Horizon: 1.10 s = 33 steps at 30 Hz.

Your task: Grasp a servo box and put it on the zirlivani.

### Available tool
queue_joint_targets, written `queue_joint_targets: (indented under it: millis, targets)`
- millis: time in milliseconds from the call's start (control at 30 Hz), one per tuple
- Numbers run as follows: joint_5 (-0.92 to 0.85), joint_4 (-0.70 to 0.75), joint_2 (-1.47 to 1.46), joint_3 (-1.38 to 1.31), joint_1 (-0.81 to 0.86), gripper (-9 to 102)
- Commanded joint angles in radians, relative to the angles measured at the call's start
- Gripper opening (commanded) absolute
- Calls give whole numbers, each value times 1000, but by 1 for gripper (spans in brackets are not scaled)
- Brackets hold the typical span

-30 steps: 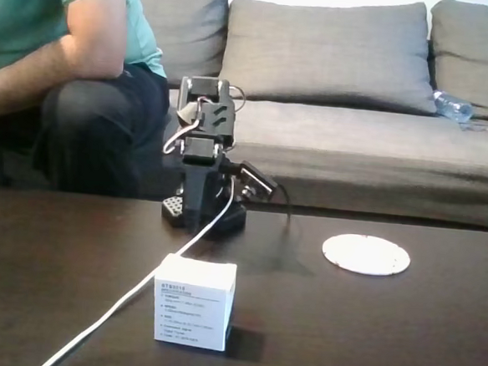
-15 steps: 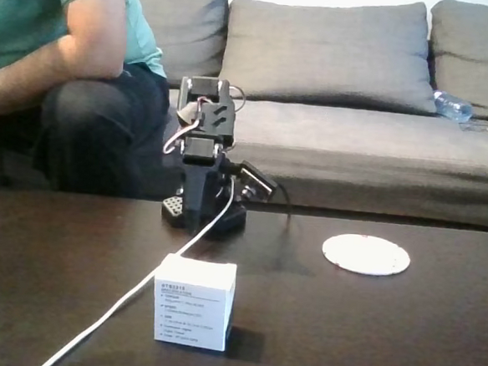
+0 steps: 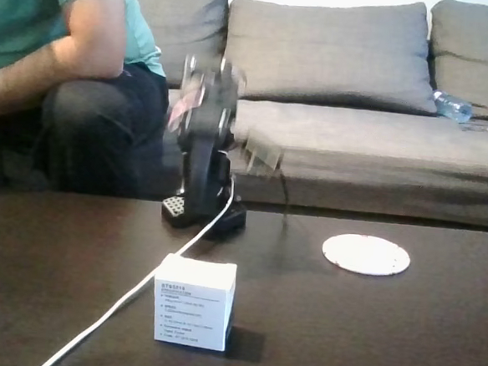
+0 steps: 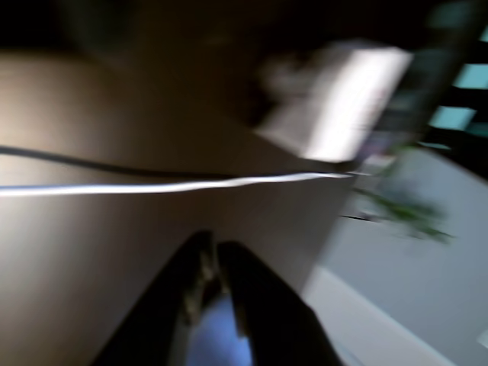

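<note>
The servo box, a small white cube with black print on its front, stands on the dark table near the front edge in the fixed view. The zirlivani, a flat white disc, lies to its right and further back. Behind the box, the black arm stands folded over its base and blurred by motion. In the wrist view, my gripper enters from the bottom, its two dark fingers close together with nothing between them. A blurred white shape, which seems to be the servo box, sits far ahead at the upper right.
A white cable runs from the arm's base past the box's left side to the table's front edge. A person sits on the grey sofa behind the table at left. A water bottle lies on the sofa.
The arm's upper part has started moving and lifted a little, so it is now blurred. The box and the disc have stayed put.
</note>
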Motion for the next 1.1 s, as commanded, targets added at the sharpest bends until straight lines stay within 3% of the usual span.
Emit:
queue_joint_targets:
  millis: [0,200,467,600,867,1067]
  targets:
    - [15,-57,-210,-193,-58,0]
    - [129,-104,-963,-630,-60,0]
    - [193,140,-1605,-1252,43,0]
    - [183,198,-1726,-1397,80,1]
    - [129,247,-1678,-1442,74,25]
    - [129,247,-1735,-1414,100,26]
